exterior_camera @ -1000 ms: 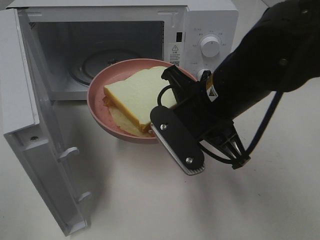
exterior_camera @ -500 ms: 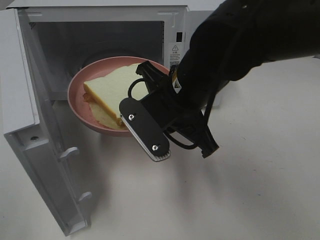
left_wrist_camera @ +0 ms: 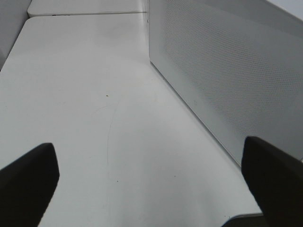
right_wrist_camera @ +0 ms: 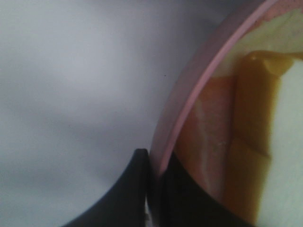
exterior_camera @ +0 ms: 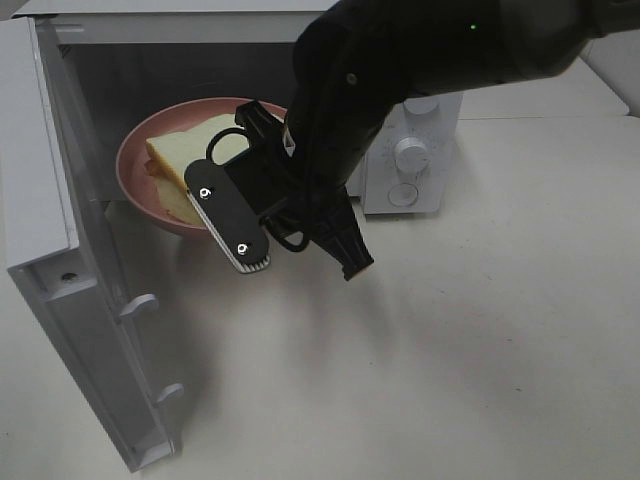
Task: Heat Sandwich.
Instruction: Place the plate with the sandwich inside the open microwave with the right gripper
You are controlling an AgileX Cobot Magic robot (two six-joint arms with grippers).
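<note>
The sandwich (exterior_camera: 172, 158), pale square bread with yellowish-orange filling, lies on a round pink plate (exterior_camera: 133, 180). My right gripper (exterior_camera: 224, 207) is shut on the plate's near rim and holds it at the mouth of the open microwave (exterior_camera: 410, 150), partly inside the cavity. In the right wrist view the gripper (right_wrist_camera: 158, 189) pinches the pink rim (right_wrist_camera: 203, 85), with the sandwich (right_wrist_camera: 251, 132) beside it. My left gripper (left_wrist_camera: 151, 189) is open and empty over bare table, and it does not show in the exterior view.
The microwave door (exterior_camera: 60, 250) stands open at the left, reaching toward the front. Its dials (exterior_camera: 410, 155) are just right of my arm. A white perforated microwave panel (left_wrist_camera: 227, 71) is beside the left gripper. White table (exterior_camera: 450, 350) spreads to the front and right.
My right gripper has carried the plate with the sandwich left and back, from in front of the microwave into its opening. The arm now covers the microwave's upper front.
</note>
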